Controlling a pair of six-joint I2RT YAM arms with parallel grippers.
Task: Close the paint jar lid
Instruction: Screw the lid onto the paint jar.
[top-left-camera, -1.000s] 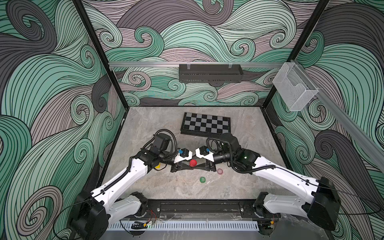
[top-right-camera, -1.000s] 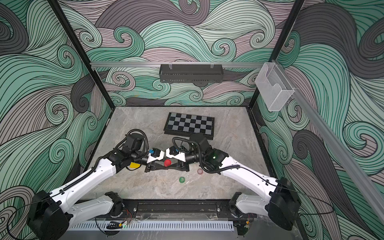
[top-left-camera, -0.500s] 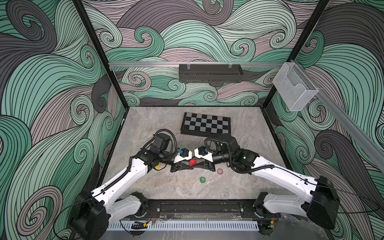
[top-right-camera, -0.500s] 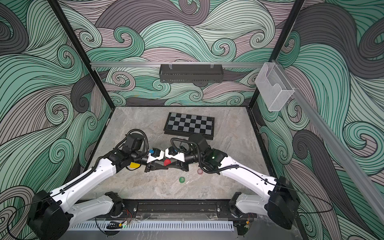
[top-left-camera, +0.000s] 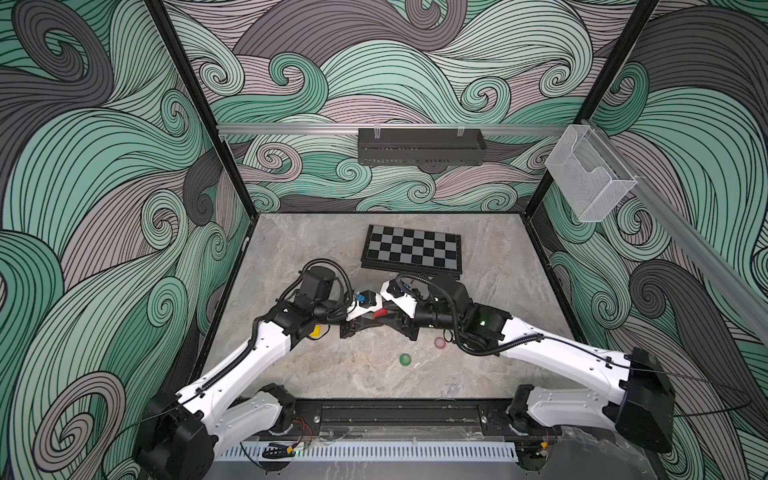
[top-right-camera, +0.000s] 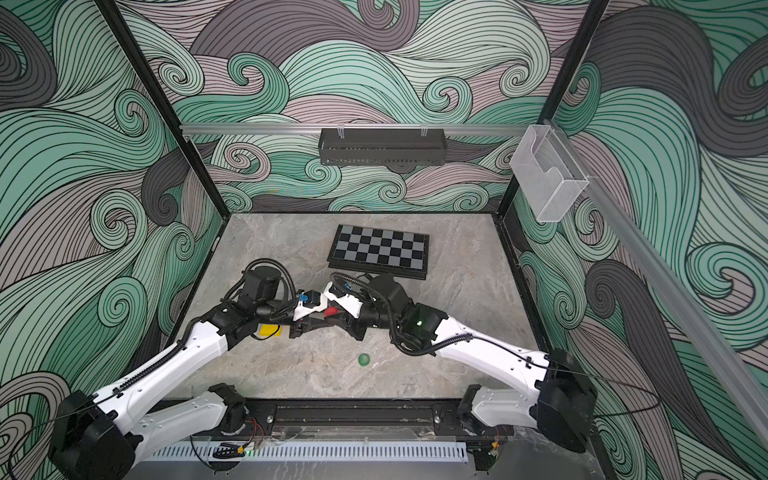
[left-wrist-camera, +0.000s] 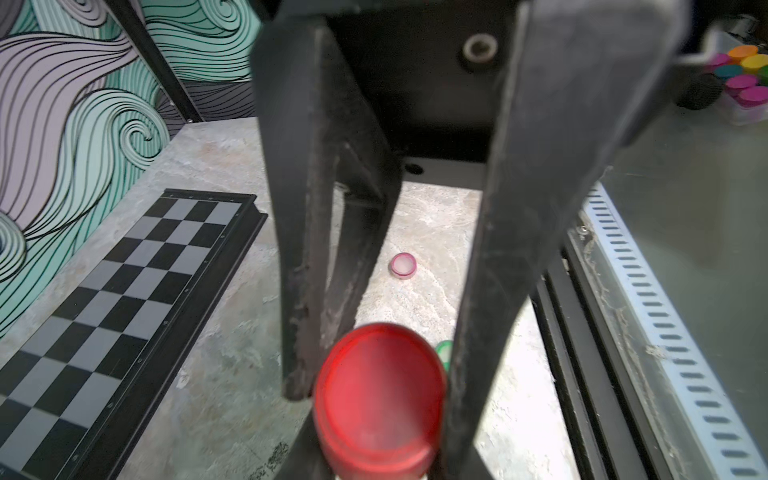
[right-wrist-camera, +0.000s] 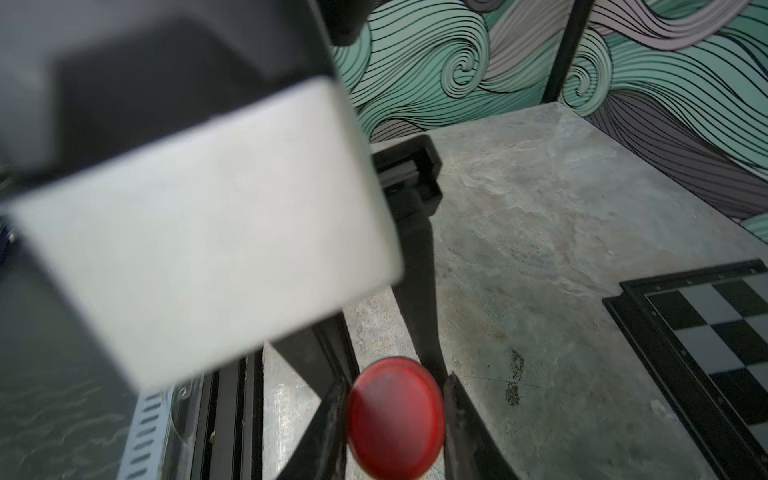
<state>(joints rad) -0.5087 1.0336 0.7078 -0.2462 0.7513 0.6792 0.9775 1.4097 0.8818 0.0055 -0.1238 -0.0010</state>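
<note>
Inspector: Where is the small paint jar with a round red lid (left-wrist-camera: 380, 399)?

Operator: At mid-worktop (top-left-camera: 332, 374), between the arms. The left gripper (left-wrist-camera: 379, 449) is closed tight on its body and the right gripper on its lid.

Inspector: Progress?

Operator: The lid sits on the jar. Whether it is tight cannot be told. I judge final tightening and release are left.
</note>
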